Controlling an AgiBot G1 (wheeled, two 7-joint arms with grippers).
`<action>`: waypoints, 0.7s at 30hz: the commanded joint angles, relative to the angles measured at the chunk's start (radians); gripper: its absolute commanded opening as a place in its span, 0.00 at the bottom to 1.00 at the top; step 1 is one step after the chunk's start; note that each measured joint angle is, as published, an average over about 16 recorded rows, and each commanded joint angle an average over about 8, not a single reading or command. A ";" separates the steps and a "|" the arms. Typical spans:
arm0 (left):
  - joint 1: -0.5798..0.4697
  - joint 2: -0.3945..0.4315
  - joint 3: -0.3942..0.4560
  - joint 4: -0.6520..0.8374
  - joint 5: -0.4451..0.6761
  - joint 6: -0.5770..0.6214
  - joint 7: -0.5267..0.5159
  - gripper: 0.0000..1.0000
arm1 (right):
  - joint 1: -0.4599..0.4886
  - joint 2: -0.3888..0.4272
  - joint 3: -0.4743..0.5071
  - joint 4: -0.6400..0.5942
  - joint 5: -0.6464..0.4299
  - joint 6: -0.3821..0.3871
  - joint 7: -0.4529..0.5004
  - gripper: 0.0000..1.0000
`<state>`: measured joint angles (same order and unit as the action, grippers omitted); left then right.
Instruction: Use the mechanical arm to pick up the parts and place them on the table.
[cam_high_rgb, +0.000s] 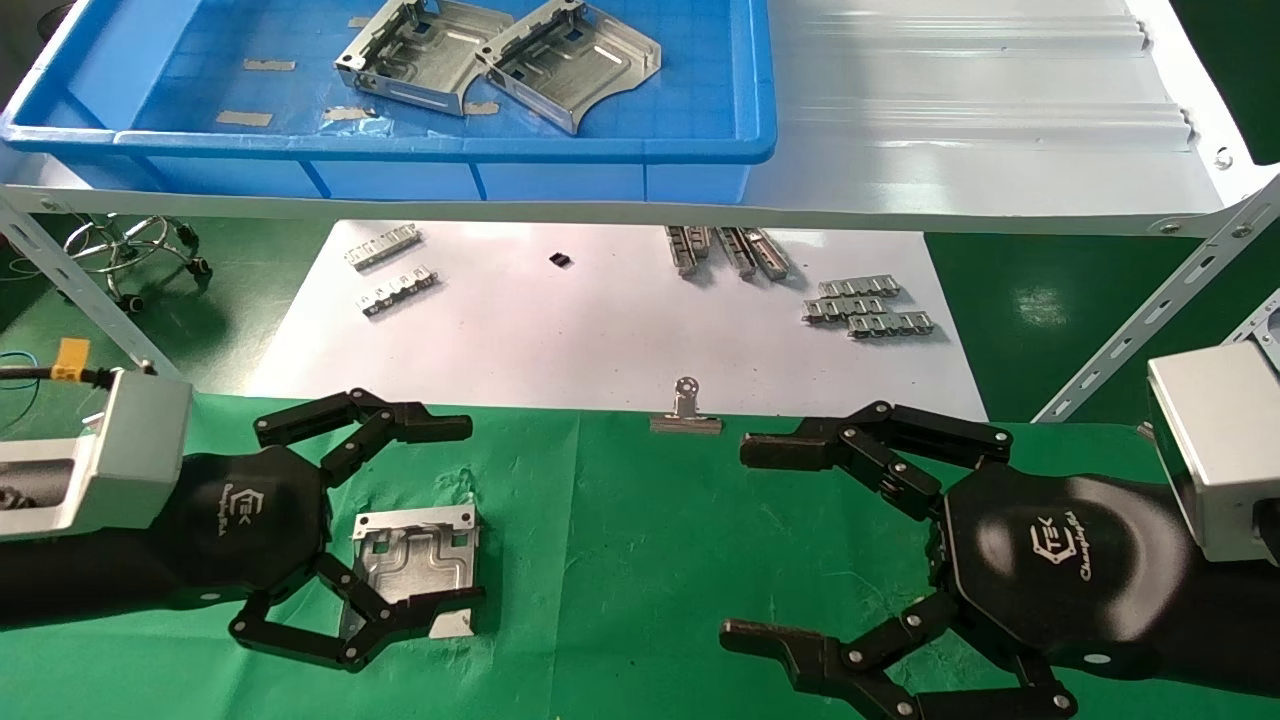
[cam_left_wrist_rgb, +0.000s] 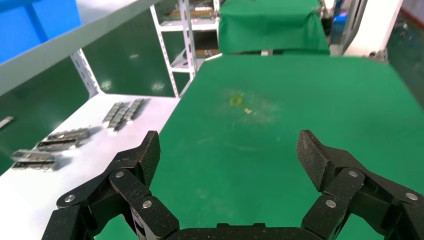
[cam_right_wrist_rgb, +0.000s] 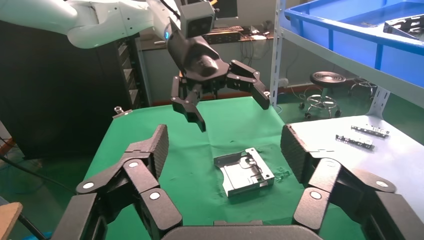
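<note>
A shiny silver part (cam_high_rgb: 415, 565) lies flat on the green table (cam_high_rgb: 620, 560), free of any grip. My left gripper (cam_high_rgb: 445, 512) is open; in the right wrist view it (cam_right_wrist_rgb: 230, 111) hangs above the cloth just beyond the part (cam_right_wrist_rgb: 243, 171), not touching it. The left wrist view shows its open gripper (cam_left_wrist_rgb: 230, 152) over bare green cloth (cam_left_wrist_rgb: 280, 100). My right gripper (cam_high_rgb: 740, 545) is open and empty over the table at the right, as its own view (cam_right_wrist_rgb: 222, 145) also shows. Two more parts (cam_high_rgb: 420, 55) (cam_high_rgb: 570, 65) lie in the blue bin (cam_high_rgb: 600, 150).
The blue bin stands on a pale grey shelf (cam_high_rgb: 950, 120) with slanted braces (cam_high_rgb: 1150, 310). A white sheet (cam_high_rgb: 600, 330) behind the cloth holds ridged metal strips (cam_high_rgb: 870, 305) (cam_high_rgb: 385, 245). A silver binder clip (cam_high_rgb: 686, 410) sits on the cloth's far edge. A stool base (cam_high_rgb: 130, 245) stands at far left.
</note>
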<state>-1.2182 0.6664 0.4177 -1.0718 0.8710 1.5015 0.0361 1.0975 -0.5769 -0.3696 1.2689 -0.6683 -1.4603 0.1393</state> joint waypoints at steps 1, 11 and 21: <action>0.015 -0.006 -0.014 -0.022 -0.015 -0.001 -0.023 1.00 | 0.000 0.000 0.000 0.000 0.000 0.000 0.000 1.00; 0.090 -0.034 -0.086 -0.133 -0.088 -0.004 -0.140 1.00 | 0.000 0.000 0.000 0.000 0.000 0.000 0.000 1.00; 0.151 -0.058 -0.145 -0.224 -0.148 -0.005 -0.232 1.00 | 0.000 0.000 0.000 0.000 0.000 0.000 0.000 1.00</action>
<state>-1.0735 0.6107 0.2787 -1.2856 0.7288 1.4964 -0.1850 1.0974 -0.5767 -0.3697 1.2688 -0.6681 -1.4602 0.1391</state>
